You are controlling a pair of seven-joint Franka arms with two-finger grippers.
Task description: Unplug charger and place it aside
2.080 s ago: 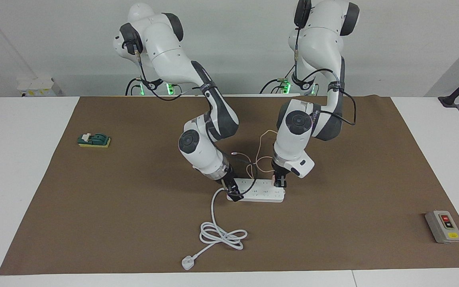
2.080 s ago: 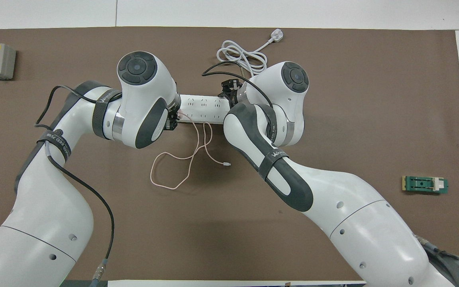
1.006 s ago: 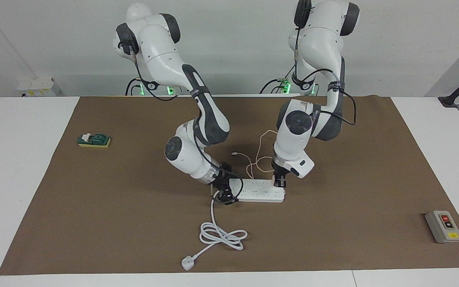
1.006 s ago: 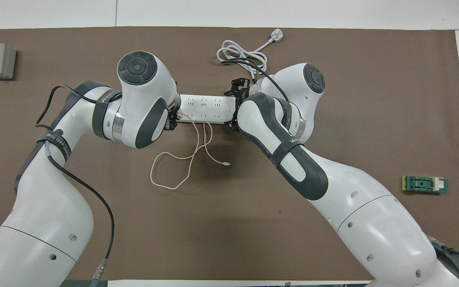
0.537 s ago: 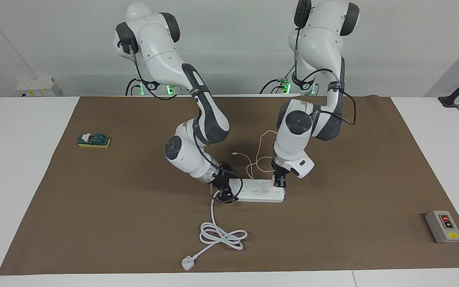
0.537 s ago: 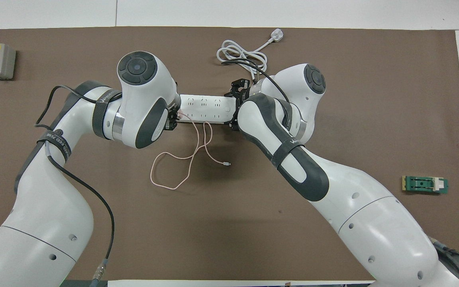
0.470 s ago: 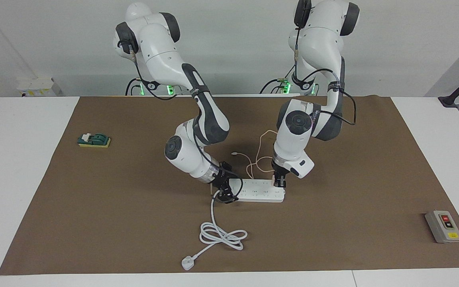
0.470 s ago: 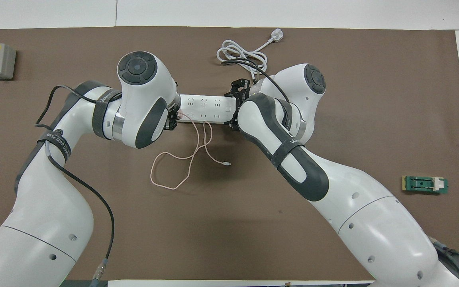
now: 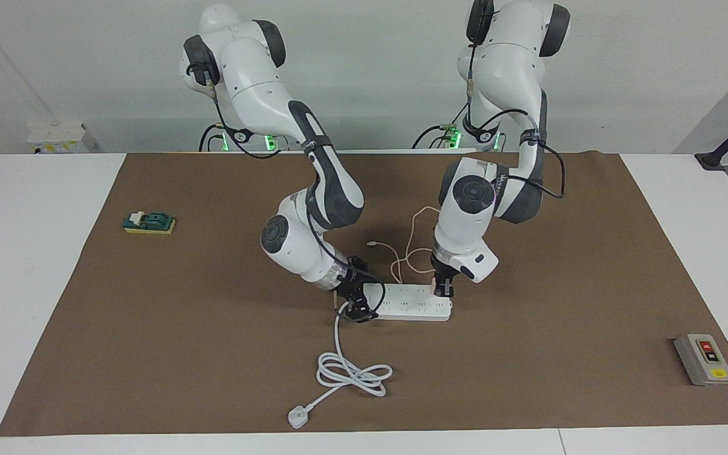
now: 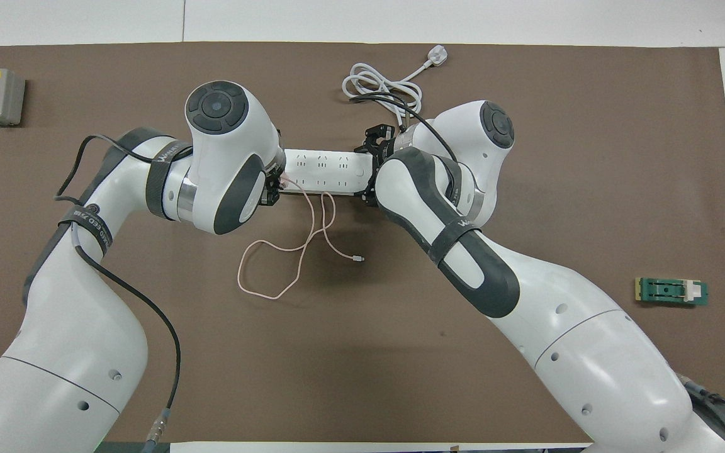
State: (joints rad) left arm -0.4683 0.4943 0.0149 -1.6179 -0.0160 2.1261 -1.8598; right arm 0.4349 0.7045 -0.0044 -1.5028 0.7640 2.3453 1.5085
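Nothing moved; charger [image 9: 432, 289] plugged.

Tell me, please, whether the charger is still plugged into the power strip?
Plugged in: the pink charger sits on the power strip at its left-arm end, with the left gripper shut on it.

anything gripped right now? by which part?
Left gripper is shut on the charger, at its plug body in the power strip. Right gripper is at the strip's cord end; hold unclear.
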